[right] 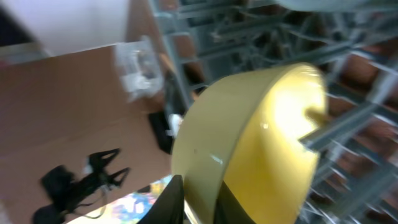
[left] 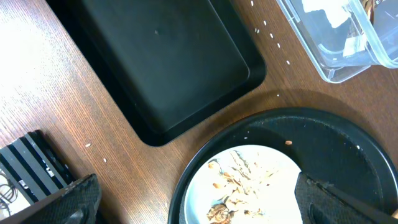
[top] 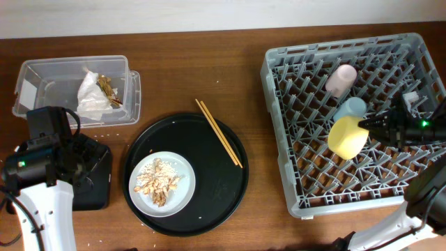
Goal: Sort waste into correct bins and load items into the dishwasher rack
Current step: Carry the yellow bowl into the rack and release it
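The left hand (left: 199, 208) hung spread wide near the plate (top: 182, 195) of food scraps (top: 159, 183) on the round black tray (top: 226, 178). Farther off, the right hand (right: 194, 208) pinched the rim of the yellow bowl (top: 346, 137), tilted in the dishwasher rack (top: 284, 150) just beside the light-blue cup (top: 350, 109).

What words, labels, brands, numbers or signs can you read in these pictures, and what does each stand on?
No text can be read in any view.
White label on the clear tub: too small to read.
Colourful printed patch at the bottom of the right wrist view: blurred, unreadable.
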You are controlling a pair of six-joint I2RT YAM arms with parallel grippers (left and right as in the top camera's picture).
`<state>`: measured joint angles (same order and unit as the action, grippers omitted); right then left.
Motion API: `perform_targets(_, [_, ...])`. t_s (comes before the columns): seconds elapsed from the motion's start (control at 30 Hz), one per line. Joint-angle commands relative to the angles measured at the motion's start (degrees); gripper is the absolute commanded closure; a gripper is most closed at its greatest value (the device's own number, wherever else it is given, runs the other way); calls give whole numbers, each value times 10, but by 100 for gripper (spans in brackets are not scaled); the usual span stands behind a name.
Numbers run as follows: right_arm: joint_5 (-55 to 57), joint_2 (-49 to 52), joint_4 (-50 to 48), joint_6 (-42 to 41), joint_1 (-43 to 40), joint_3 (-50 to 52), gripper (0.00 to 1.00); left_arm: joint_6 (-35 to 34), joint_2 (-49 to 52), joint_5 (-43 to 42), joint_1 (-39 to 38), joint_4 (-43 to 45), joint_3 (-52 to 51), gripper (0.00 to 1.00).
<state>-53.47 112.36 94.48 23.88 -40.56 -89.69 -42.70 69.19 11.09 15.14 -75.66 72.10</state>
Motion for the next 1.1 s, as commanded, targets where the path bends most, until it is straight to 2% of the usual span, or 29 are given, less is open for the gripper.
perform_targets(0.0, [271,-66,-33,-214,-3,-47,82,-5,-7,0,3,0,-2,1])
perform_targets(0.1, [359,-111,-41,-279,-2,-60,80,-5,-7,0,3,0,-2,1])
perform_targets(0.27, [377,-173,-43,-293,22,-61,80,-5,-7,0,3,0,-2,1])
perform_targets(0.47, [403,-182,-22,-266,163,-37,84,-5,-7,0,3,0,-2,1])
perform_targets(0.53, [445,-181,-35,-301,202,-10,85,-5,-7,0,3,0,-2,1])
perform_targets(0.63, [482,-176,-60,-342,237,32,91,-5,-7,0,3,0,-2,1])
perform_targets(0.73, [483,-156,-85,-349,239,60,96,-5,-7,0,3,0,-2,1])
perform_targets(1.07, [518,-106,-156,-363,229,69,96,-5,-7,0,3,0,-2,1])
